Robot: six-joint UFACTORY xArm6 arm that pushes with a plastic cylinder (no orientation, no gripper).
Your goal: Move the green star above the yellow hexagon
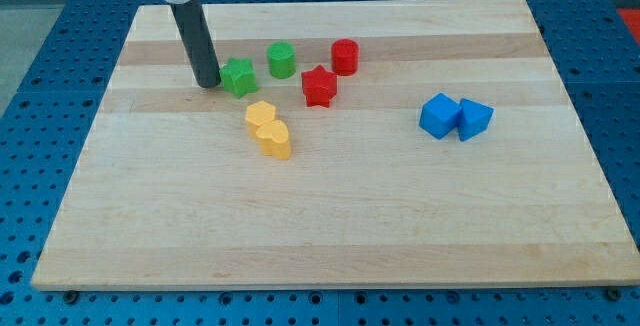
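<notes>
since the push hinges on where my tip (209,83) sits against the green star (239,77), start there: the tip is planted on the star's left side in the view, touching or all but touching it, can't separate the two at this size. no jaws on this tool, just a plain dark rod, holding nothing, only pressing sideways if at all.

taking the green star as the landmark: the yellow hexagon (261,115) lies below it and slightly to the view's right, near but apart. a second yellow block (274,139), shape unclear, sits further below-right of the star, touching the hexagon. the green cylinder (281,60) is just up-right of the star, with a small gap. the red star (319,86) is to the star's right, the red cylinder (344,56) further right and higher. the blue cube (439,116) and a blue wedge-like block (474,119) are well apart from the star, far to the view's right, touching each other. all rest on the wooden board (330,236).

judgement: the star is nearly above the hexagon already, only a shade too far left. with the tip on the star's left, a short rightward nudge looks like what's needed. risk: overshooting into the green cylinder or red star.
</notes>
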